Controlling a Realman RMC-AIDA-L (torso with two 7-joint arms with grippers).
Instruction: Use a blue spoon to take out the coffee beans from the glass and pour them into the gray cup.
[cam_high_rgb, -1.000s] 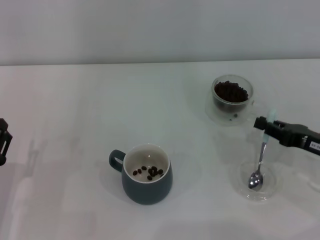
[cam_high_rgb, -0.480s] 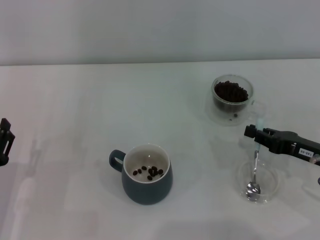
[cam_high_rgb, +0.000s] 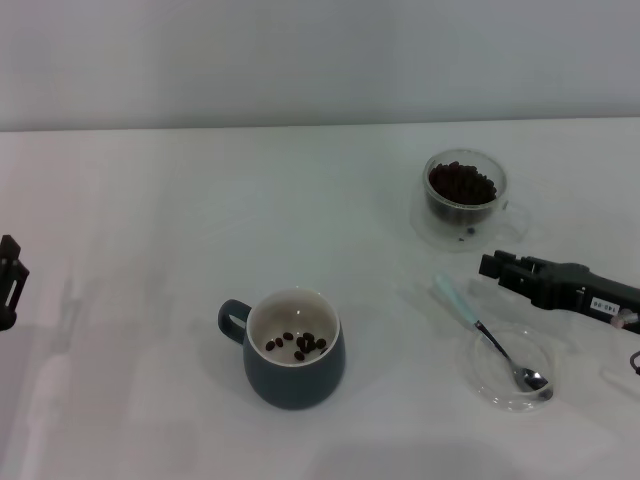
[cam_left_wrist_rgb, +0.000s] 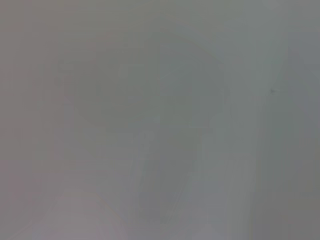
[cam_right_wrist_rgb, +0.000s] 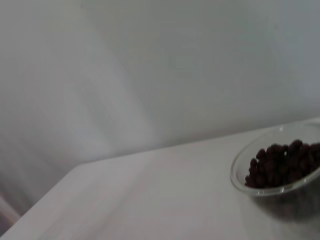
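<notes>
The white table (cam_high_rgb: 150, 200) is largely bare. The gray cup (cam_high_rgb: 295, 350), holding a few coffee beans (cam_high_rgb: 297, 344), sits well apart from the glass (cam_high_rgb: 464, 195). The right gripper (cam_high_rgb: 487, 265), empty, hangs near the blue spoon (cam_high_rgb: 490, 335), which lies on a glass saucer (cam_high_rgb: 500, 385). Its finger state cannot be told. The left gripper (cam_high_rgb: 6, 282) is parked at the table's left edge.

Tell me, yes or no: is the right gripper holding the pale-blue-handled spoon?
No: the blue-handled metal spoon lies with its bowl in the clear glass saucer, apart from the right gripper.
</notes>
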